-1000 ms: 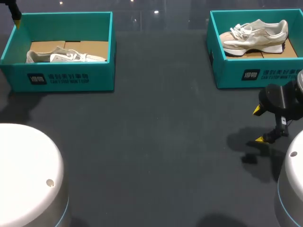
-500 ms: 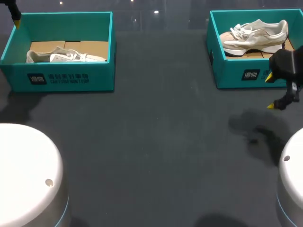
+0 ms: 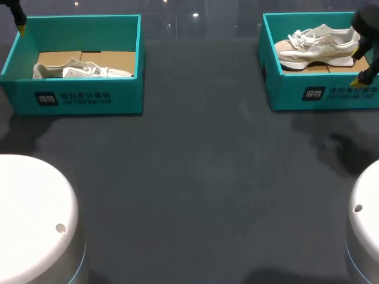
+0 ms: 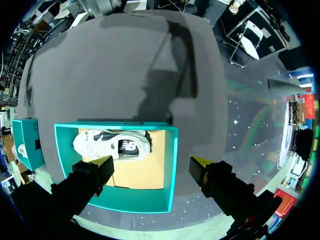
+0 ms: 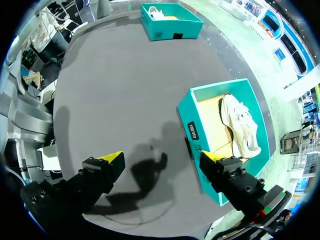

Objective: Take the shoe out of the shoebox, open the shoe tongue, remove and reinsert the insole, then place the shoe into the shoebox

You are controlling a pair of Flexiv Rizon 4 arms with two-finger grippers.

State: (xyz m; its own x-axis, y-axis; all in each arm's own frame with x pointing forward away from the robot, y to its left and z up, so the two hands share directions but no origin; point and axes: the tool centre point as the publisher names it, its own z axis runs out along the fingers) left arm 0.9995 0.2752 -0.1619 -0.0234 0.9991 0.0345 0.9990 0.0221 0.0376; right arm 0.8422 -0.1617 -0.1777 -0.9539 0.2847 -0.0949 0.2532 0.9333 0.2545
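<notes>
Teal-walled, the open cardboard shoebox (image 3: 284,94) at your right holds the beige-and-white lace-up sneaker (image 3: 320,42) on its brown card floor. Your right gripper (image 3: 357,68) hangs over that box's right end, fingers spread wide and empty. Your left gripper (image 4: 152,165) hovers above the 2nd teal box (image 4: 172,165) and its white sneaker (image 4: 112,145), equally spread and empty. Watch any later descent at the right: 1 yellow tip sits close to the box wall, so it could catch the rim and shove the box, or nip only laces.
</notes>
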